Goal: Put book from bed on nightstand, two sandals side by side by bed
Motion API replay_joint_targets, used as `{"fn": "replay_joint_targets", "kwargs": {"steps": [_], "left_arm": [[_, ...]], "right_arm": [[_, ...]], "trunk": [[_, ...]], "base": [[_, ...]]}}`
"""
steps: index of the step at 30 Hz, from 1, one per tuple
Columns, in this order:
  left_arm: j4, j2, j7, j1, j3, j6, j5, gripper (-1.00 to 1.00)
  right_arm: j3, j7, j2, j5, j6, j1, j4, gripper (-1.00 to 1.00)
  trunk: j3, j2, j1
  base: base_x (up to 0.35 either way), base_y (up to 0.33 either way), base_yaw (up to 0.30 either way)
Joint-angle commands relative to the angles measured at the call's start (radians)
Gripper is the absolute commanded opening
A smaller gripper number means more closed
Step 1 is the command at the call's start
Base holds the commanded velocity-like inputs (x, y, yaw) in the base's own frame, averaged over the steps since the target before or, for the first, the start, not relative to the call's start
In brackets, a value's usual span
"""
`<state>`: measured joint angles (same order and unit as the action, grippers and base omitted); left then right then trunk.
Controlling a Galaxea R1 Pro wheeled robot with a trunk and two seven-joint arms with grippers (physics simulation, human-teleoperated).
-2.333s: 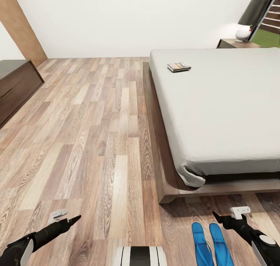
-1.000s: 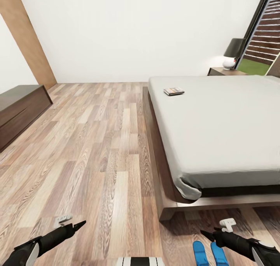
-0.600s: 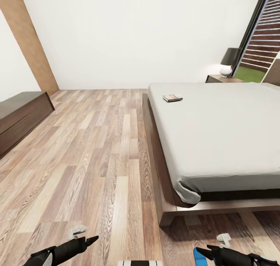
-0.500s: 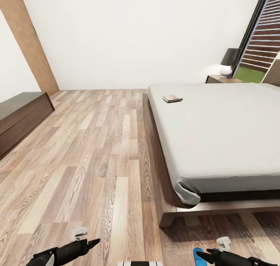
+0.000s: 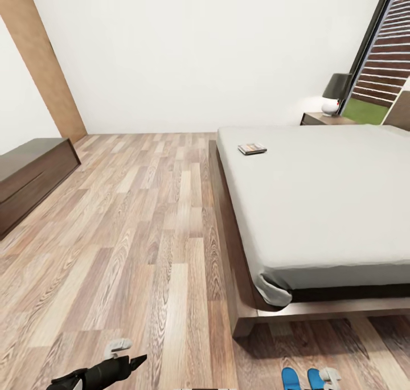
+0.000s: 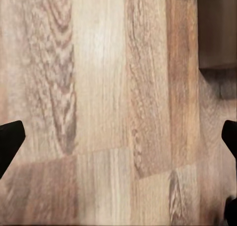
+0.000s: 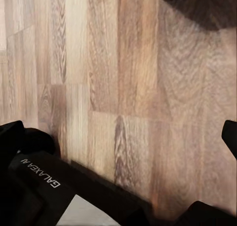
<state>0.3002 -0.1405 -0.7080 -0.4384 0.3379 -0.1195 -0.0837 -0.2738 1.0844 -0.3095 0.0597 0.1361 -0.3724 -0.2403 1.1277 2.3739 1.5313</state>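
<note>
The book [image 5: 252,148], small and dark, lies on the pale mattress of the bed [image 5: 319,196] near its left edge. Beyond the bed's far corner stands a nightstand [image 5: 320,118]. Just the tips of the two blue sandals [image 5: 291,378] peek in side by side on the floor, in front of the bed's near corner. My left gripper [image 5: 135,360] hovers low over bare planks; in its wrist view the gripper [image 6: 118,142] is open with nothing between its fingertips [image 6: 10,142]. My right gripper [image 7: 118,137] is open over the floor, beside my own base.
A lamp with a dark shade [image 5: 335,93] stands on the nightstand. A long dark-brown floor cabinet [image 5: 28,176] runs along the left wall. A black-framed window [image 5: 387,54] shows a slatted fence. Wood-plank floor [image 5: 142,225] stretches between cabinet and bed.
The head view has tilted up, so the bed and book sit lower in the picture. Both arms have sunk towards the bottom edge, and the sandals are now nearly cut off.
</note>
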Motion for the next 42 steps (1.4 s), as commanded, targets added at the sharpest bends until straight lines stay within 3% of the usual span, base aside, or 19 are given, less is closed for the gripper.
{"fn": "replay_joint_targets", "kwargs": {"steps": [1, 10, 18, 20, 22, 27, 30, 42], "left_arm": [[-0.001, 0.001, -0.001, 0.0, 0.009, -0.004, -0.009, 1.0], [-0.007, 0.002, 0.01, 0.0, 0.008, 0.004, -0.009, 1.0], [-0.007, 0.01, 0.017, 0.0, 0.007, 0.005, -0.01, 1.0], [-0.008, 0.014, 0.035, 0.0, 0.006, 0.01, -0.01, 1.0], [-0.02, 0.023, 0.079, 0.0, 0.005, 0.02, -0.01, 1.0], [-0.046, 0.051, 0.157, 0.0, 0.004, 0.056, -0.011, 1.0], [-0.058, 0.064, 0.181, 0.0, 0.004, 0.078, -0.011, 1.0], [-0.076, 0.068, 0.192, 0.0, 0.004, 0.088, -0.011, 1.0]], "right_arm": [[-0.008, 0.005, 0.0, 0.006, 0.009, 0.0, 0.005, 1.0], [-0.009, 0.004, 0.001, 0.006, 0.008, 0.0, 0.016, 1.0], [-0.008, -0.006, 0.006, 0.008, -0.064, 0.0, 0.02, 1.0], [-0.008, -0.039, 0.028, 0.008, -0.069, 0.0, 0.02, 1.0], [-0.008, -0.122, 0.062, 0.01, -0.072, 0.0, 0.021, 1.0], [-0.008, -0.251, 0.085, 0.012, -0.074, 0.0, 0.021, 1.0], [-0.008, -0.284, 0.09, 0.014, -0.075, 0.0, 0.021, 1.0], [-0.008, -0.299, 0.097, 0.013, -0.075, 0.0, 0.021, 1.0]], "trunk": [[-0.002, -0.007, -0.004], [-0.031, -0.07, -0.039], [-0.056, -0.126, -0.069], [-0.062, -0.14, -0.077], [-0.068, -0.154, -0.085], [-0.084, -0.189, -0.104], [-0.093, -0.21, -0.115], [-0.131, -0.294, -0.161]], "base": [[0.0, 0.0, 0.0], [0.0, 0.0, 0.0], [0.0, 0.0, 0.0], [0.0, 0.0, 0.0], [0.0, 0.0, 0.0], [0.0, 0.0, 0.0], [0.0, 0.0, 0.0], [0.0, 0.0, 0.0]]}}
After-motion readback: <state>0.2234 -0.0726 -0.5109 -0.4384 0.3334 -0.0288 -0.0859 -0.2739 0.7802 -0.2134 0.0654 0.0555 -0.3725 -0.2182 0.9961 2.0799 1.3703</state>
